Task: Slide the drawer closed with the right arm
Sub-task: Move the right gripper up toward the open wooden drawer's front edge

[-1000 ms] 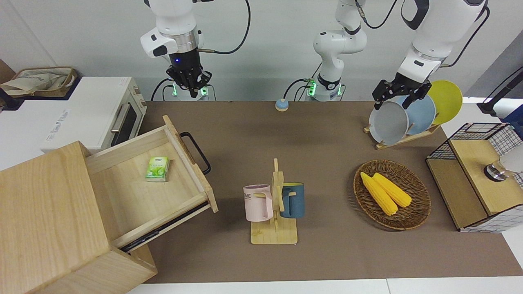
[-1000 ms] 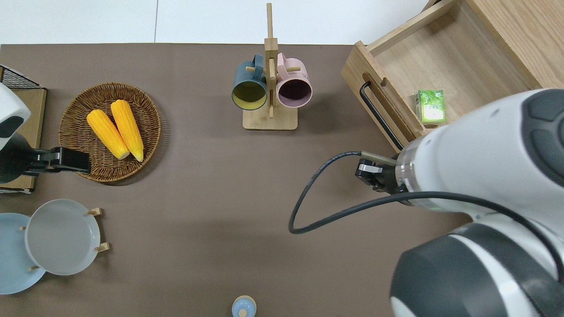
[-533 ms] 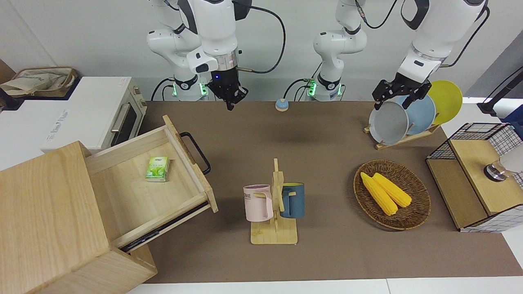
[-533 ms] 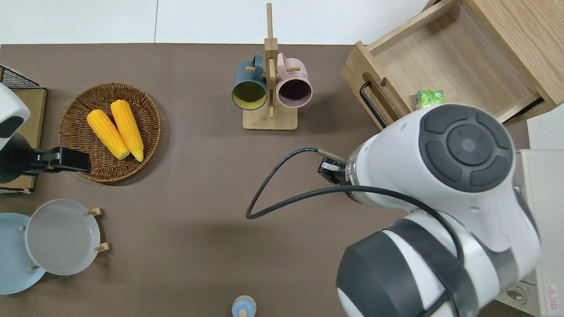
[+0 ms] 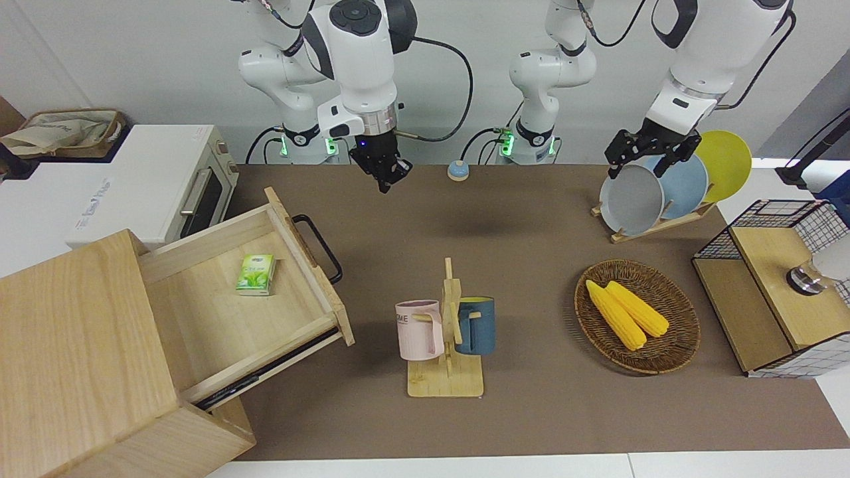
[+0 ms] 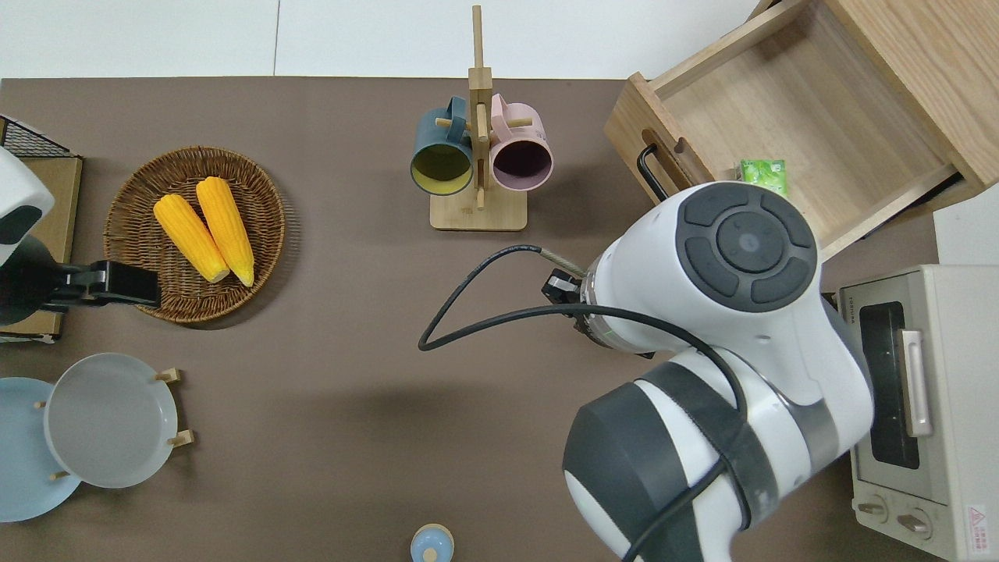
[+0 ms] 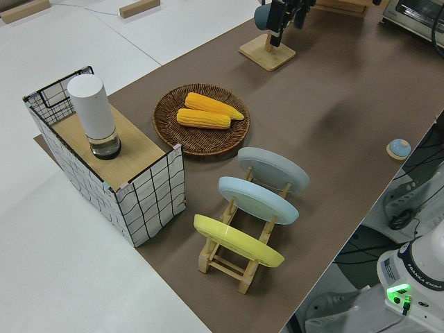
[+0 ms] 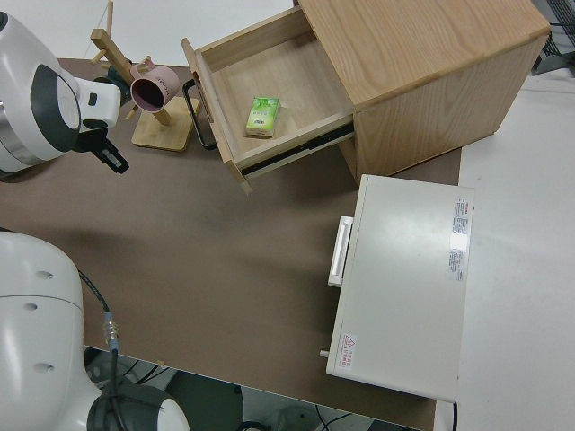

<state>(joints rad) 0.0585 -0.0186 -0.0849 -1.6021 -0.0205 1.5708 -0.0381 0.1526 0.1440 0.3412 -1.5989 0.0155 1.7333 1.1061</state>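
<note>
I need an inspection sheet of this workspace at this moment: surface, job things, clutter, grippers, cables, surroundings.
Surface: brown mat covers the table.
Job's things: drawer pulled open from cabinet; green packet inside.
Clutter: mug rack, corn basket, plate rack, mesh box, oven.
Grippers: right gripper in the air over bare mat, not touching the handle; left arm parked.
Cables: black cable loops from the right wrist.
Surroundings: white wall.

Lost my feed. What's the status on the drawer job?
Right gripper up over bare mat, off the handle. Left arm parked. Drawer wide open, green packet inside. Path to the handle clear.
</note>
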